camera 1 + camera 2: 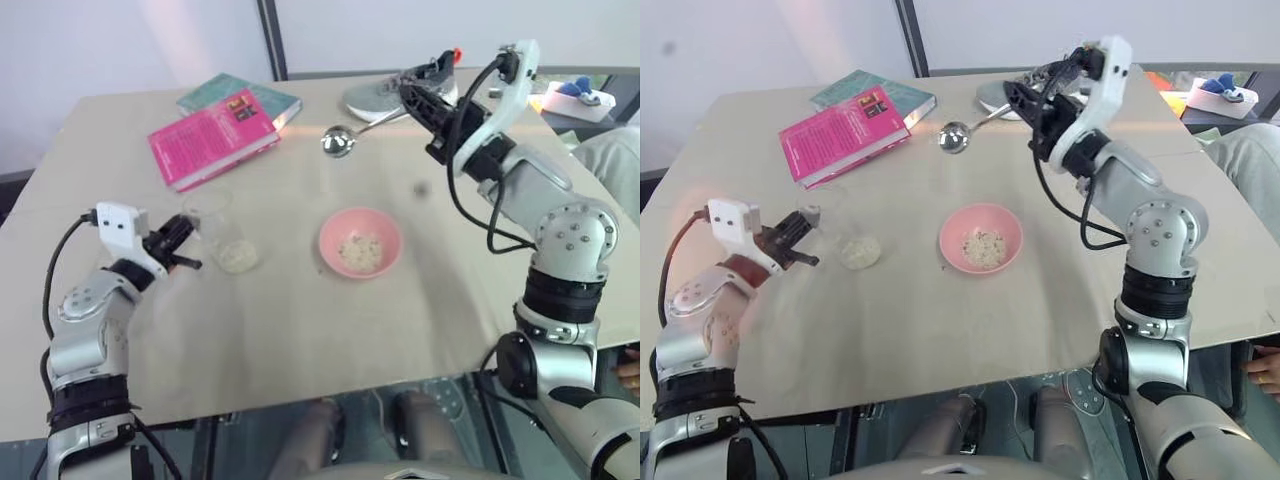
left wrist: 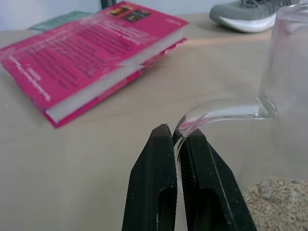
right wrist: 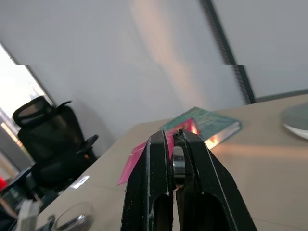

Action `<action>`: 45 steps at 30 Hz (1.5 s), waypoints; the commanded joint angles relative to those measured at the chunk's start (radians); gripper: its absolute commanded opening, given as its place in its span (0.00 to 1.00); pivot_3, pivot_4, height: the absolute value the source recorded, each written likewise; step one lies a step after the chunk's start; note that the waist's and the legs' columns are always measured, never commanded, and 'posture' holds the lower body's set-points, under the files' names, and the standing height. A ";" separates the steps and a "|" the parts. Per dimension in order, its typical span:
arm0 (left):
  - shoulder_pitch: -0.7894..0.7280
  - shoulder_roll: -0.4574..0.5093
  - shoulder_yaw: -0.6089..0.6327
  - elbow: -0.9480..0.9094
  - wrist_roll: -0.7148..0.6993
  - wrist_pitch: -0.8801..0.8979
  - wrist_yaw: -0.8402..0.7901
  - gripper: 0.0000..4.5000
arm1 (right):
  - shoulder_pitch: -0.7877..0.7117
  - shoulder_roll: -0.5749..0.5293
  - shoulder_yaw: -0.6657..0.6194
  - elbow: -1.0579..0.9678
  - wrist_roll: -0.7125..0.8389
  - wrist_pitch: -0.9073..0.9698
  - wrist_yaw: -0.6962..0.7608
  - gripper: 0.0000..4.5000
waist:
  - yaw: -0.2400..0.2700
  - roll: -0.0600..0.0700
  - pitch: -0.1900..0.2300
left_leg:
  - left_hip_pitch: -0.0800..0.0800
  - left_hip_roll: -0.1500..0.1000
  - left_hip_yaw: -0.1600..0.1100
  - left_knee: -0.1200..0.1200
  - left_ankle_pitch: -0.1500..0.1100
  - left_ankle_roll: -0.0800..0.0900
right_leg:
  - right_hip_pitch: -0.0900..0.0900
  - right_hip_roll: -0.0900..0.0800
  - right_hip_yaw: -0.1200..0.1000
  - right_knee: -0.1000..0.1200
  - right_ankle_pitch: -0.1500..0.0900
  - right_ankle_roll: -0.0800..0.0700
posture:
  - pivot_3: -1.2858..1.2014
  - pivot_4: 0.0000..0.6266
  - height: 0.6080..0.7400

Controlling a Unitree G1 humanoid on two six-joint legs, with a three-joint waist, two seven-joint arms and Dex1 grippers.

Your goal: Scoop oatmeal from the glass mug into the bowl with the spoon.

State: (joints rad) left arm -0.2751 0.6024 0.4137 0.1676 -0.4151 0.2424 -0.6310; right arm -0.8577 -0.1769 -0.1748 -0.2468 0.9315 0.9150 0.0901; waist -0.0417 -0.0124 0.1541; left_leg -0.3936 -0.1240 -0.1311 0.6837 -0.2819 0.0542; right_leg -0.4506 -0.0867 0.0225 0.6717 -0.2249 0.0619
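Oatmeal sits in the glass mug left of the pink bowl, which holds some flakes too. I see my left gripper pinched on the mug's handle. My right gripper clamps the spoon raised above the table.

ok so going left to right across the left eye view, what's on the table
left claw → mug → bowl → right claw holding the spoon; pink book and shoe sit further back
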 commanded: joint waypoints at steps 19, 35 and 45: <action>-0.322 -0.007 -0.163 0.138 0.199 -0.430 0.038 0.04 | -0.277 0.015 0.286 0.168 -0.289 -0.124 0.244 0.00 | -0.005 0.000 0.000 | -0.003 0.000 -0.002 0.000 0.000 0.000 | 0.000 0.000 -0.003 -0.005 0.000 0.000 | 0.52 0.24 1.00; -0.426 -0.013 -0.224 0.273 0.278 -0.594 0.036 0.04 | -0.259 0.039 0.509 0.313 -0.630 -0.269 0.394 0.00 | -0.005 0.000 0.000 | -0.003 0.000 -0.003 0.000 0.000 0.000 | 0.000 0.000 -0.005 -0.006 0.000 0.000 | 0.52 0.24 1.00; -0.499 -0.006 -0.262 0.432 0.333 -0.693 0.038 0.04 | -0.317 0.114 0.294 0.355 -0.525 -0.113 0.352 0.00 | -0.006 0.000 0.000 | -0.004 0.000 -0.004 0.000 0.000 0.000 | 0.000 0.000 -0.006 -0.006 0.000 0.000 | 0.52 0.24 1.00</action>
State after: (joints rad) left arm -0.7401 0.5790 0.1446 0.6123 -0.0799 -0.4078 -0.6054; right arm -1.1400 -0.0723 0.1511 0.1282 0.3840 0.7906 0.4505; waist -0.0480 -0.0127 0.1539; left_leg -0.3974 -0.1244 -0.1354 0.6838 -0.2818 0.0542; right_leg -0.4504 -0.0865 0.0167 0.6653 -0.2248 0.0620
